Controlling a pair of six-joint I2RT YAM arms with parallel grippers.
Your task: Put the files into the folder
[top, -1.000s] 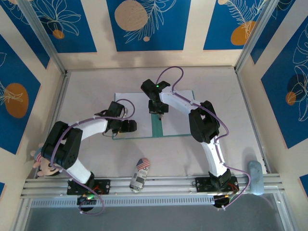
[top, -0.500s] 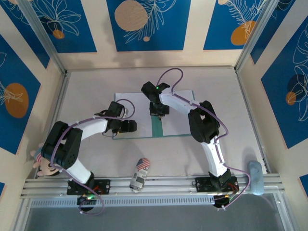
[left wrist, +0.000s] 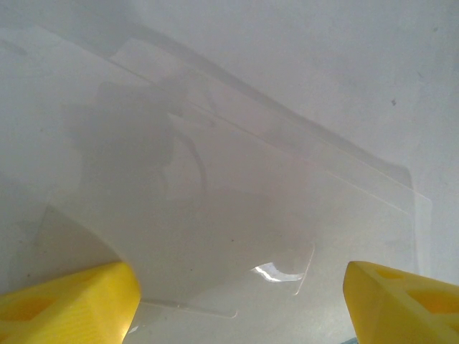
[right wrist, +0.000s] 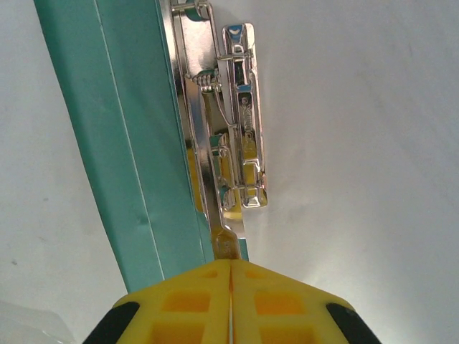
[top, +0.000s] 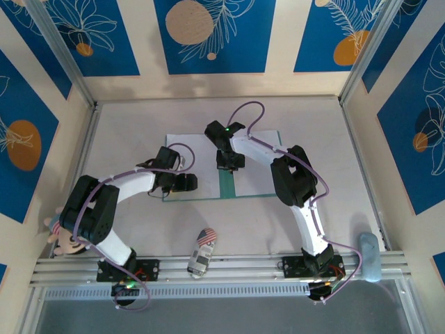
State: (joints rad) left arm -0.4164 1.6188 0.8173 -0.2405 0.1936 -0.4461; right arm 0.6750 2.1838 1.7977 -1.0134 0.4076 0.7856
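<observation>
Files point(top: 198, 149): clear plastic sleeves lying flat on the left leaf of the open folder point(top: 227, 184). The teal centre strip shows, running to the front from under the right claw point(top: 229, 163).

Right claw, wrist view point(right wrist: 231, 269): jaws pressed fully together, no gap. Straight ahead of them sits a metal spring clip point(right wrist: 240, 129), fixed along the teal strip point(right wrist: 115, 143), which runs ahead and to the claw's left. The folder's white inside lies to the claw's right. The clip's lever tip point(right wrist: 225, 244) meets the seam of the closed fingertips. Cannot tell whether it is pinched or only touched.

Left claw point(top: 186, 183): jaws wide, holding nothing. Wrist view point(left wrist: 240, 287): clear sleeves spread ahead of and between the yellow fingers point(left wrist: 64, 304), with layered edges running off to the far right and a glossy corner just ahead of the gap.

Step, as I judge it: the sleeves still lie loose on the left leaf, not under the clip being worked.

Next move probably calls for a small, steady push or lift on the lever, square to the clip so it does not slip off the fingertips. The left claw sits ready to steady the near sleeve against sliding.
</observation>
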